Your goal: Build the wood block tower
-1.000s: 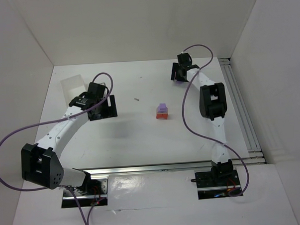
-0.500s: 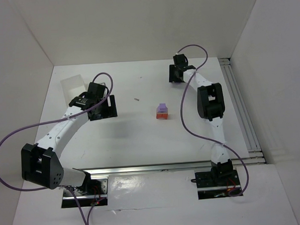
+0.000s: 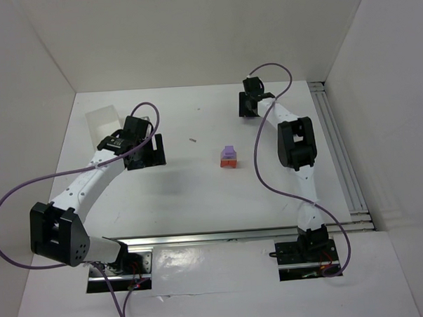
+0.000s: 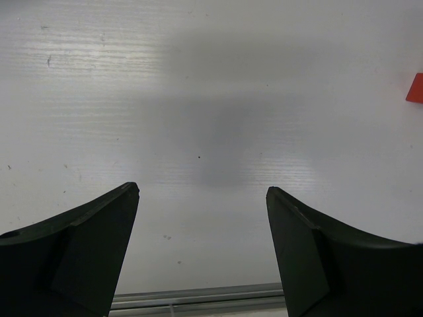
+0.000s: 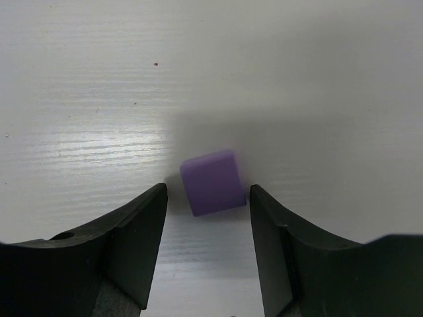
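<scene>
One loose lilac cube (image 5: pixel 210 181) down on the table (image 5: pixel 79 79), toward the far edge and right of the middle, straddled by the right gripper (image 5: pixel 208 190). Jaws partly spread, one finger on each side of the cube, not pinching yet. Clear sliver of table on one side, next to nothing on the other; contact there impossible to judge.

No long axis to speak of, being a cube. Sits flat but turned a little off square, so its faces meet the pads at a slight skew rather than flush. Likely either squares itself under the squeeze or slips out by a corner.

Mid-table, the tower (image 3: pixel 228 158): red-orange below, lilac on top, upright. Lies well apart from the right gripper, back toward the bases and off to its left. Right arm the nearer of the two.

Left gripper (image 4: pixel 203 195) spread wide over bare table, holding nothing, with only a red-orange corner at the edge of its wrist view.
</scene>
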Controlling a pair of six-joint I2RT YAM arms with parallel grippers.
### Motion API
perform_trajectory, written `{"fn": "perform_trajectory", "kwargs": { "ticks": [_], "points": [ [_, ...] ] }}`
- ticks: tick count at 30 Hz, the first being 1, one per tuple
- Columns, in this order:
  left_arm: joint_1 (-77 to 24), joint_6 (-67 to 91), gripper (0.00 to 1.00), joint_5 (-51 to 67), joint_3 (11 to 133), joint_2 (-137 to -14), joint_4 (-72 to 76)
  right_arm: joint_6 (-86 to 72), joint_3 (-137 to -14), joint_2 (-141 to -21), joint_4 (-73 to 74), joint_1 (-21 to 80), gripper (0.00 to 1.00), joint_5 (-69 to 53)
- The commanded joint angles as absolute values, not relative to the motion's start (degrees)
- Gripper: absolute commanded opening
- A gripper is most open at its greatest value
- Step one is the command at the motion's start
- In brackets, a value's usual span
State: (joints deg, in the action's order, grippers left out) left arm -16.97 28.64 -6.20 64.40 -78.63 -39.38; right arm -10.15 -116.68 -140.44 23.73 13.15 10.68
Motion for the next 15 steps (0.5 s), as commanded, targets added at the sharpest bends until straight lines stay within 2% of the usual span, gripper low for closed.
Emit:
{"fn": "perform_trajectory", "kwargs": {
  "ticks": [1, 10, 15],
  "points": [
    [-17.1, 28.4, 0.91, -6.5, 66.5, -78.7, -39.0, -9.4, -119.5, -140.7, 26.5, 13.6, 0.6, 11.8],
    [-17.1, 27.9, 0.91, -7.0, 66.5, -78.2, -39.0, -9.9, -120.3, -140.7, 25.9, 13.6, 0.5, 11.8],
    [-17.1, 27.9, 0.91, -7.6, 66.5, -78.2, -39.0, -9.4, -123.7, -142.6, 27.7, 13.6, 0.5, 12.3]
  ]
}}
